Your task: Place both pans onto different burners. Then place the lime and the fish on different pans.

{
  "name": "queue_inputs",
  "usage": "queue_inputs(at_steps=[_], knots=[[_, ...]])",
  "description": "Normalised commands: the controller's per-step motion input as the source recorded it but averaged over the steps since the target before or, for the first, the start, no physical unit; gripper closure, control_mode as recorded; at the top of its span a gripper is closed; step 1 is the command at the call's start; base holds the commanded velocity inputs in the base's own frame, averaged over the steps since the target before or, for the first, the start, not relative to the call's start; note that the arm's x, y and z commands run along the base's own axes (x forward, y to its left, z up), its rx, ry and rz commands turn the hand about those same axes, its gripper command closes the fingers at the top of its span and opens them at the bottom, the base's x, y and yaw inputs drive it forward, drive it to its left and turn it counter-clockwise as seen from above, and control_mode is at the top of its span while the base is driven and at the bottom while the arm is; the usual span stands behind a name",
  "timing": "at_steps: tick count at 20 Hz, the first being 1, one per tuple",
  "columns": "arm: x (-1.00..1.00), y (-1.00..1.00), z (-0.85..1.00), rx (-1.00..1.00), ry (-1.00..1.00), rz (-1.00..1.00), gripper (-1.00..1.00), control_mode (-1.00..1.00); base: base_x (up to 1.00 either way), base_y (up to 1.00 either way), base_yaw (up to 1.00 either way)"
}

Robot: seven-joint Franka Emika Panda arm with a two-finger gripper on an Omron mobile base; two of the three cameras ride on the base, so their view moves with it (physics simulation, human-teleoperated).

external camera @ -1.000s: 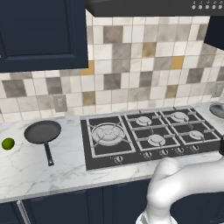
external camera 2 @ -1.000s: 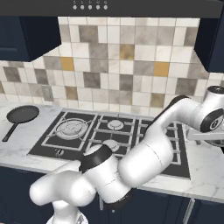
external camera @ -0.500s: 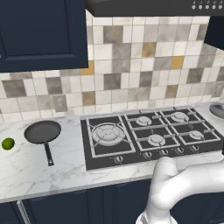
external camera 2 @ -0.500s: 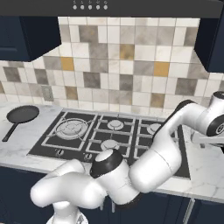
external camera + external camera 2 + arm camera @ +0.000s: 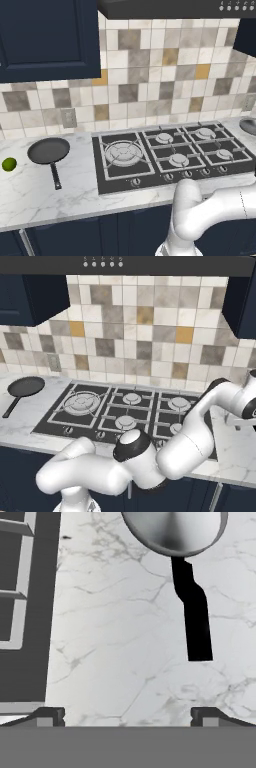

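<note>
The arm has swung out to the right end of the marble tabletop (image 5: 125,637), and its gripper (image 5: 127,714) hangs with the jaws spread wide and empty above the grey pan (image 5: 172,529), which sits just right of the cooktop (image 5: 22,612). The pan's black handle (image 5: 192,617) points toward the hand and lies slightly off to one side of the gap between the jaws.

That pan looks rigid and fairly light, but its polished bowl would likely be slippery, so I'd take the flat handle, mid-length (expect the bowl to sag when lifted). The black pan (image 5: 48,151) and the lime (image 5: 9,164) wait on the tabletop left of the burners (image 5: 120,151).
</note>
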Motion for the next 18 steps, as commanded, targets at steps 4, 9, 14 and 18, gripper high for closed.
queue_inputs(at_steps=[4, 9, 14, 18], knots=[[0.21, -0.30, -0.22, 0.00, 0.00, 0.01, -1.00, -1.00, 0.00, 0.00, 0.00], [0.15, -0.30, -0.17, 0.00, 0.00, 0.01, -1.00, -1.00, 0.00, 0.00, 0.00], [0.03, -0.28, -0.15, 0.00, 0.00, 0.02, -1.00, -1.00, 0.00, 0.00, 0.00], [0.06, -0.16, -0.16, 0.00, 0.01, 0.01, -1.00, -1.00, 0.00, 0.00, 0.00]])
